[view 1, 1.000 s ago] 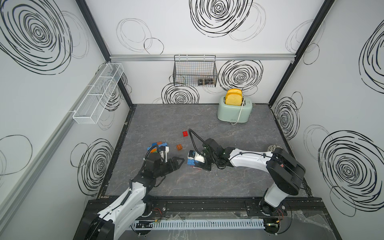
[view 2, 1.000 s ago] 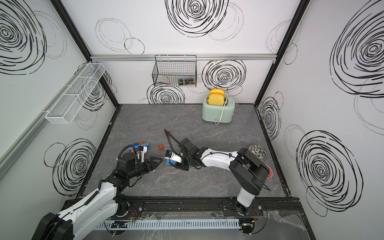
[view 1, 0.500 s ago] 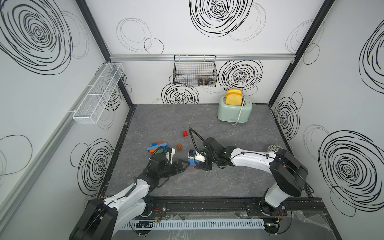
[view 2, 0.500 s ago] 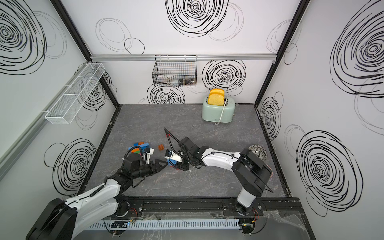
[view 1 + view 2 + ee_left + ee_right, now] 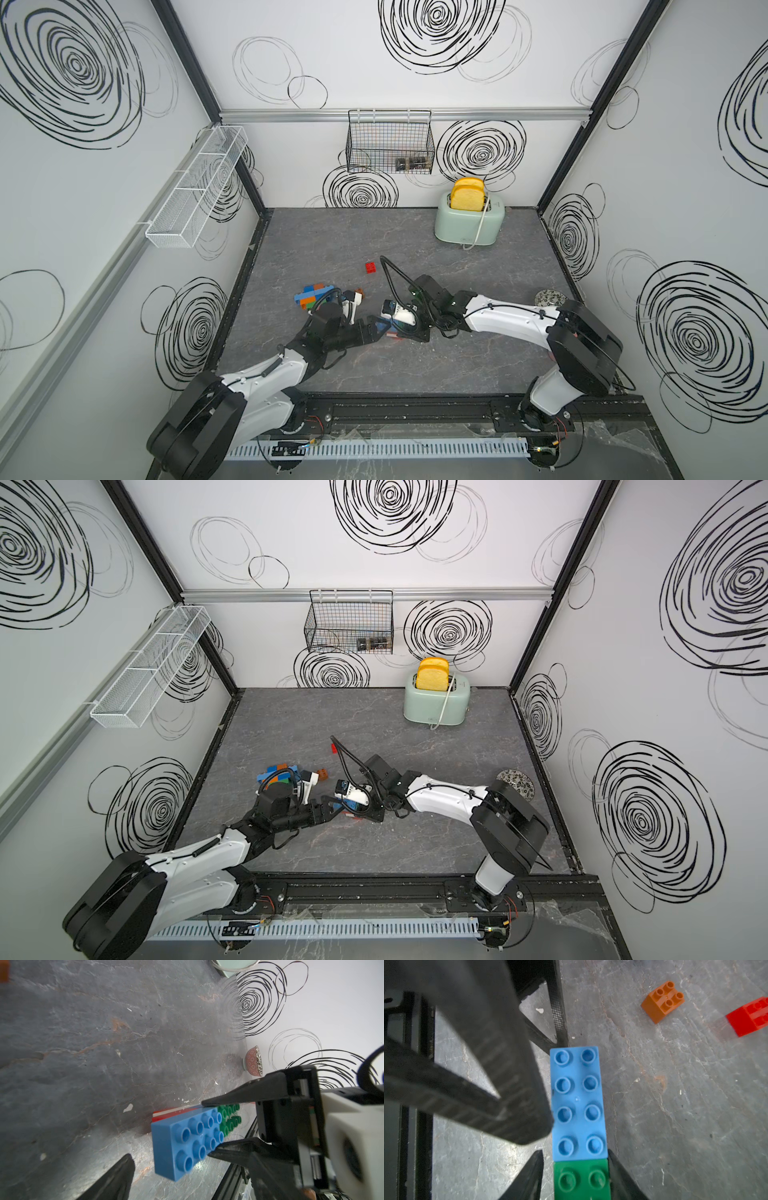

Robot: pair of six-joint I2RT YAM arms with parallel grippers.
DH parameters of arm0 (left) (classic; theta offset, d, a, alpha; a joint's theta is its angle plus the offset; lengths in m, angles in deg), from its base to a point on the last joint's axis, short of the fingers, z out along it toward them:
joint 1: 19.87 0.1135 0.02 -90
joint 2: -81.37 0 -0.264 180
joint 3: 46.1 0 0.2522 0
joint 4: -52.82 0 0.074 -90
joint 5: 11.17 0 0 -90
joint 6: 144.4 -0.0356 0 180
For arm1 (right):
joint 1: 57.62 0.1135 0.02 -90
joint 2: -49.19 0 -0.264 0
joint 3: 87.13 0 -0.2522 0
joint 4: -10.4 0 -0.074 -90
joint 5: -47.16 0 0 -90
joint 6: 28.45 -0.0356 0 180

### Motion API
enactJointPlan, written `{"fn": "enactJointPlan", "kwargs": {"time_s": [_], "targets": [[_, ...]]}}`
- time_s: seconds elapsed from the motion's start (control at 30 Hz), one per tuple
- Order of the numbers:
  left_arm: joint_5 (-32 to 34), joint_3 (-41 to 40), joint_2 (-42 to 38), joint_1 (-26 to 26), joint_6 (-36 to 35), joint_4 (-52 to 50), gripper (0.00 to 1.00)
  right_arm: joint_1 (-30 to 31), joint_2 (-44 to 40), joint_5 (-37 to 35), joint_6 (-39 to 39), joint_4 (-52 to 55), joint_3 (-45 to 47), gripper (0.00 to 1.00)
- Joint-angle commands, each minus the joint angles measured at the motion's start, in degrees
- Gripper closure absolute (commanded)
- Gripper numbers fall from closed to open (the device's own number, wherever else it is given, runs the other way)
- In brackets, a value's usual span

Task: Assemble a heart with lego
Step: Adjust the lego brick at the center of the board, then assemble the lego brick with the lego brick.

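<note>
- The toaster [image 5: 457,228] held two bread slices [image 5: 466,196].
- The wire basket [image 5: 374,141] held small dark items [image 5: 411,163].
- The left gripper [image 5: 380,328] stood spread; the right gripper [image 5: 206,1128] pinched the blue-green brick strip [image 5: 578,1105].

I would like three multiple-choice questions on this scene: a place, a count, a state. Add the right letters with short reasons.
1. The toaster stands: A. on the far side of the table; B. at its front edge; C. in its middle.
2. Studs on top of the blue brick: A. four; B. six; C. eight.
3. The right pincer is: A. open above the toaster; B. shut on the green brick; C. shut on nothing.
Key: 1 A, it sits at the rear edge; 2 C, two rows of four; 3 B, it clamps that brick from both sides.
</note>
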Motion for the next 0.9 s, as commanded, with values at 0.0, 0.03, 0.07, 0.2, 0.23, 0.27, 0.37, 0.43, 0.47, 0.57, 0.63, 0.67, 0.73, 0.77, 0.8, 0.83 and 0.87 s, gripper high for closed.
{"fn": "enactJointPlan", "kwargs": {"time_s": [0.0, 0.03, 0.07, 0.2, 0.23, 0.27, 0.37, 0.43, 0.47, 0.57, 0.63, 0.67, 0.73, 0.77, 0.8, 0.83, 0.87], "targets": [[1.98, 2.03, 2.10, -1.27, -1.59, 3.57, 0.10, -0.40, 0.64, -0.27, 0.62, 2.00, -0.92, 0.55], [2.31, 2.23, 2.88, -1.61, -1.75, 3.75, 0.10, -0.46, 0.63, 0.02, 0.59, 1.85, -0.95, 0.56], [2.53, 2.51, 3.56, -1.83, -1.88, 4.00, 0.10, -0.44, 0.63, 0.20, 0.65, 1.80, -0.85, 0.57], [3.15, 2.85, 5.78, -2.16, -1.97, 5.21, 0.11, -0.54, 1.22, 0.62, 0.79, 1.88, -0.87, 0.62], [3.38, 3.05, 6.09, -2.27, -2.09, 5.02, 0.12, -0.46, 1.41, 0.74, 0.87, 2.12, -0.95, 0.62], [3.73, 3.16, 6.45, -2.45, -2.29, 4.82, 0.13, -0.52, 1.72, 0.92, 0.85, 2.32, -1.04, 0.63], [4.90, 3.03, 6.94, -2.87, -2.41, 4.14, 0.17, -0.45, 2.60, 0.93, 0.96, 2.62, -1.18, 0.65], [5.09, 2.65, 7.11, -3.13, -2.41, 4.20, 0.19, -0.39, 3.13, 0.77, 0.95, 2.87, -1.39, 0.65], [5.34, 2.50, 7.20, -3.32, -2.56, 4.15, 0.20, -0.42, 3.39, 0.71, 0.92, 2.95, -1.48, 0.66], [6.16, 2.17, 7.85, -3.96, -3.02, 3.65, 0.23, -0.35, 3.97, 0.58, 0.87, 3.21, -1.73, 0.66], [6.30, 1.68, 8.40, -4.09, -2.68, 4.17, 0.25, -0.34, 4.06, 0.75, 0.74, 3.14, -1.71, 0.66], [6.38, 1.49, 8.60, -4.05, -2.52, 4.40, 0.26, -0.36, 4.06, 0.75, 0.64, 3.02, -1.66, 0.66], [6.92, 1.11, 8.79, -4.27, -2.50, 4.27, 0.28, -0.30, 4.15, 0.59, 0.65, 3.05, -1.66, 0.66], [7.24, 0.96, 8.96, -4.32, -2.50, 4.02, 0.29, -0.32, 4.23, 0.50, 0.64, 3.07, -1.66, 0.66], [7.39, 0.69, 9.05, -4.32, -2.41, 3.85, 0.30, -0.35, 4.37, 0.57, 0.70, 3.10, -1.74, 0.66], [7.47, 0.35, 9.14, -4.32, -2.32, 3.96, 0.30, -0.29, 4.49, 0.64, 0.70, 3.21, -1.77, 0.66], [7.32, -0.10, 9.16, -4.28, -1.79, 4.36, 0.30, -0.33, 4.66, 0.81, 0.64, 3.22, -1.83, 0.66]]}}
